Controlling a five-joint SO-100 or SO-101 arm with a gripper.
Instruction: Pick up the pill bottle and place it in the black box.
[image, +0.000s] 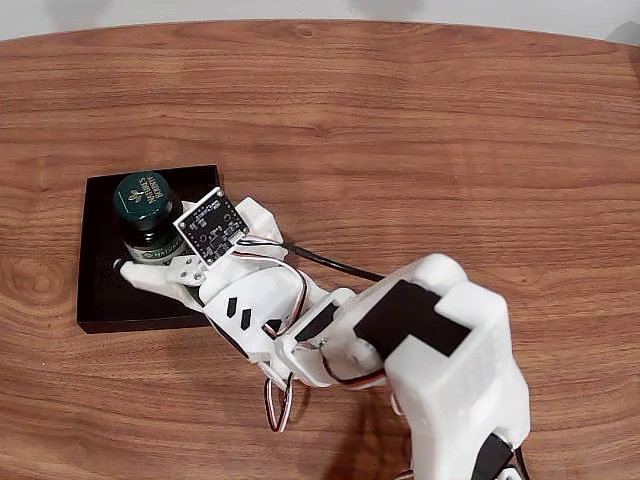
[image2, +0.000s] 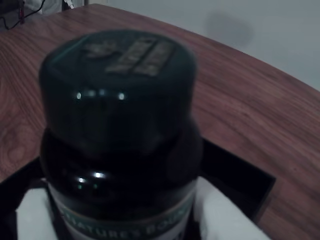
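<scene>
While the pill bottle (image: 145, 213) stands upright inside the black box (image: 100, 290) at its far end in the fixed view, end effector (image: 150, 255) opens around it, white fingers (image2: 220, 215) flanking the label. Box sits on wood bench (image: 420, 130).

We have the pill bottle (image: 146, 216) with its dark green cap (image: 143, 194) — pale leaf logo and lettering printed on top. In the wrist view the bottle (image2: 120, 145) reads near-black, the cap markings a dull gold-tan blur, and the label (image2: 125, 220) shows a green band with pale letters. The black box (image: 105, 290) is matte black throughout. The gripper (image: 150, 262) is plain white, its arm (image: 440, 350) white with black patches and a small black circuit board (image: 212, 228) dotted white. Red, white and black wires (image: 280, 400) — and the table (image: 420, 130) is reddish-brown wood grain, streaked darker.
</scene>
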